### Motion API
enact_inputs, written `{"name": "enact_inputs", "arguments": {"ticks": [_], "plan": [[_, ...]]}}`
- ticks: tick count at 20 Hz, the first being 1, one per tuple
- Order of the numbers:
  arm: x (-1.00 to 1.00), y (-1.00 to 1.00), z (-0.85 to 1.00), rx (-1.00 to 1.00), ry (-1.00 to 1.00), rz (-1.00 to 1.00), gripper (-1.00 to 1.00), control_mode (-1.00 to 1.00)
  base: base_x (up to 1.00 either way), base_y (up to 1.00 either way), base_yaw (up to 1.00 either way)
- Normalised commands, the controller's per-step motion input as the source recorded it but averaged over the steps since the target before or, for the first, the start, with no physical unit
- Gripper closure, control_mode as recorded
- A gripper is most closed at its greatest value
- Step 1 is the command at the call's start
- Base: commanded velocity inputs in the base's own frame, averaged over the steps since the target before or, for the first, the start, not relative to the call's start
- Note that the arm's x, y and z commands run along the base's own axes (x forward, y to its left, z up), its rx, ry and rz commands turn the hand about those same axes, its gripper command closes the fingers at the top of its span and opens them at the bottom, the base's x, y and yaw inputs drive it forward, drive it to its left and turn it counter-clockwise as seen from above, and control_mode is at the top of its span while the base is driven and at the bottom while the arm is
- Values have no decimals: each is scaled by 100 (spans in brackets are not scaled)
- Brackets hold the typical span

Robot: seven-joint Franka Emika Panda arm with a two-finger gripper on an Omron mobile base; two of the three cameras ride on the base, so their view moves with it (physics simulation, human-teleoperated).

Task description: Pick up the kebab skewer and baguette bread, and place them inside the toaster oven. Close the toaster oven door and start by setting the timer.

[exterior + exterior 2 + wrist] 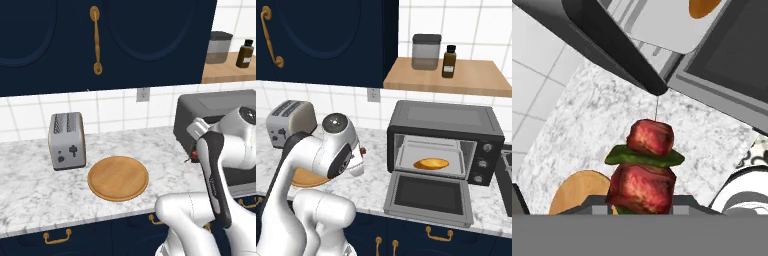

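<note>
Gripper is nearly closed on the skewer, which fills the lower centre of the hand view: red chunk, green slice, red chunk, thin stick tip poking up toward the oven's corner. Fingertips are mostly hidden under the food, so the exact contact can't be read, but the skewer hangs clear above the marble bench, so it's held & lifted, not resting. In the right base view a bit of red shows at centre left, just beside the arm's wrist, w/ the oven to its right. Oven door is dropped flat open at lower centre right, presumably left down so the rack is reachable. Baguette already lies on the inner tray, centre of the cavity, so half the loading looks done. Round wooden board sits at centre of the left base view, bare; prob. where the food started. Silver toaster stands left of the board, not part of the job. Shelf at upper right of the right base view carries a canister & a dark bottle. Skewer is held lengthwise along the gripper, stick end forward, which should suit sliding it in beside the baguette. Still to do by my read: insert skewer, shut door, set timer.
</note>
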Motion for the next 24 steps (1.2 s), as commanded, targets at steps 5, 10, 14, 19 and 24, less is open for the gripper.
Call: {"name": "enact_inputs", "arguments": {"ticks": [5,10,14,19,24], "plan": [[-16,-99,29,11,-4,-30,100,-100,0,0,0],[-3,-99,14,10,-11,-29,100,-100,0,0,0],[2,-91,12,13,-17,-20,100,-100,0,0,0],[32,-62,-1,3,-14,-5,100,-100,0,0,0],[62,-45,-29,0,-11,0,100,-100,0,0,0]]}}
